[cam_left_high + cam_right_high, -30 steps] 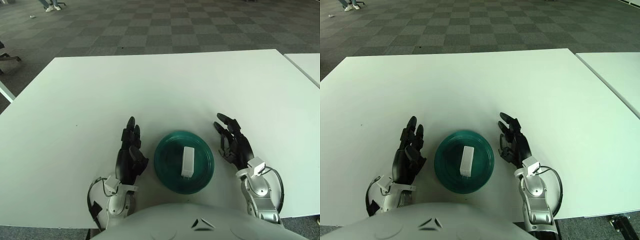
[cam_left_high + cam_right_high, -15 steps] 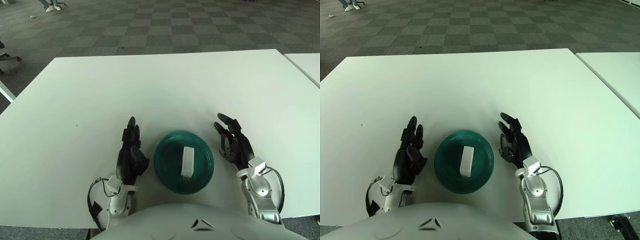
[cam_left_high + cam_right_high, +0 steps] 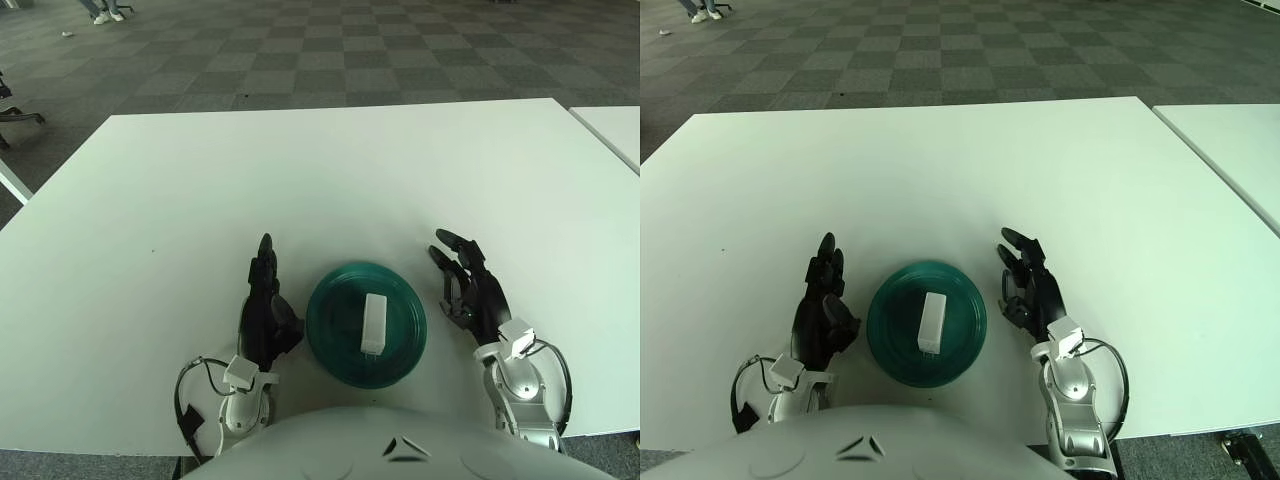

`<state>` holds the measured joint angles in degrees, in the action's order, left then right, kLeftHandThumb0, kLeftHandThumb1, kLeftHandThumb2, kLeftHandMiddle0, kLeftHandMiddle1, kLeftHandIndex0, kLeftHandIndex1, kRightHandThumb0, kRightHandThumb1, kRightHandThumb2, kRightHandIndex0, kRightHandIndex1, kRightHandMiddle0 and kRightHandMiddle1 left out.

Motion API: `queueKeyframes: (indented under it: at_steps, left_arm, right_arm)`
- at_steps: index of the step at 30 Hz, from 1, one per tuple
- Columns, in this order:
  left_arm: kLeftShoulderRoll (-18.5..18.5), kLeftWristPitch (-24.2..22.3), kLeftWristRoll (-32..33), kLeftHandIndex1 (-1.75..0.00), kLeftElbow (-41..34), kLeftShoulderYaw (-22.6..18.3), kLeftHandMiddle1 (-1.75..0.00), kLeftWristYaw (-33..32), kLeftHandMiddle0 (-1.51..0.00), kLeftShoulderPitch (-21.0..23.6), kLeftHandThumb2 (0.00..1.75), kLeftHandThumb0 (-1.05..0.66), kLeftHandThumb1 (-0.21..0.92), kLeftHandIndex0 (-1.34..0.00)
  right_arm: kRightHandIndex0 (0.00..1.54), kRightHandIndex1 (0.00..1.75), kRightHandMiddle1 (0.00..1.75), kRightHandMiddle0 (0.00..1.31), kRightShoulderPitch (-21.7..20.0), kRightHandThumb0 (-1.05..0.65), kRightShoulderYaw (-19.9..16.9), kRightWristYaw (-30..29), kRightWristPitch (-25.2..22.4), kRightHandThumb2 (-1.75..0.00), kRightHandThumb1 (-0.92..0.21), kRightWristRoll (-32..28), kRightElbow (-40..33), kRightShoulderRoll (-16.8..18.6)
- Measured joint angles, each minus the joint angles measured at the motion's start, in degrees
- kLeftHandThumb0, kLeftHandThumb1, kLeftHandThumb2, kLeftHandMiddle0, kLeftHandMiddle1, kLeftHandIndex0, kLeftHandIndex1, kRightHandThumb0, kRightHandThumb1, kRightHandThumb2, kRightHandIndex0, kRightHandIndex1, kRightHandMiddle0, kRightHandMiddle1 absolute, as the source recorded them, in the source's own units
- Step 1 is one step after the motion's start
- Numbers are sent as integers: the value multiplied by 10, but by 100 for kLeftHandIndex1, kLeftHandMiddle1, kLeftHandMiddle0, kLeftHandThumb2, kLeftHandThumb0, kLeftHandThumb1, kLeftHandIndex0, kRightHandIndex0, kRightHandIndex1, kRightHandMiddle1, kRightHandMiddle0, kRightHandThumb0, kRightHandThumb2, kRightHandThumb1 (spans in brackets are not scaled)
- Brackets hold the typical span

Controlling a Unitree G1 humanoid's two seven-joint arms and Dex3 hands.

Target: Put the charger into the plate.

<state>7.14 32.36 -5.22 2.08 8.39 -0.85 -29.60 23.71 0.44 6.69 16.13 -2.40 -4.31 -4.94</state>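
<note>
Your left hand (image 3: pixel 266 310) rests on the white table (image 3: pixel 300 180), fingers loose and holding nothing — your right hand (image 3: pixel 472 290) too. Between them sits the green plate (image 3: pixel 330 345). The white charger (image 3: pixel 373 322) already lies inside it, long side pointing away from you, nearer your right hand — no writing shows.

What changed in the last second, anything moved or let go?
Both hands moved only slightly: the left stayed beside the green plate, fingers extended, holding nothing. The right hand stayed open on the other side of the plate. The white charger stayed lying in the plate, and the plate did not shift on the white table.
</note>
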Motion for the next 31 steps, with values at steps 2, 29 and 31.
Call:
queueKeyframes:
  at_steps: [2, 29, 31]
  left_arm:
    - [0, 3, -2, -1, 1, 1, 0, -2, 0, 1, 118, -105, 92, 0]
    - [-14, 27, 43, 0, 0, 4, 0, 35, 0, 2, 113, -102, 92, 0]
    - [-14, 25, 48, 0, -1, 3, 0, 37, 0, 2, 113, -101, 92, 0]
  right_arm:
    - [27, 0, 67, 0, 3, -81, 0, 3, 13, -74, -92, -9, 6, 6]
    - [20, 0, 72, 0, 20, -77, 4, -8, 141, -87, -92, -4, 37, 56]
    - [19, 0, 68, 0, 20, -78, 4, -15, 152, -88, -92, 1, 37, 57]
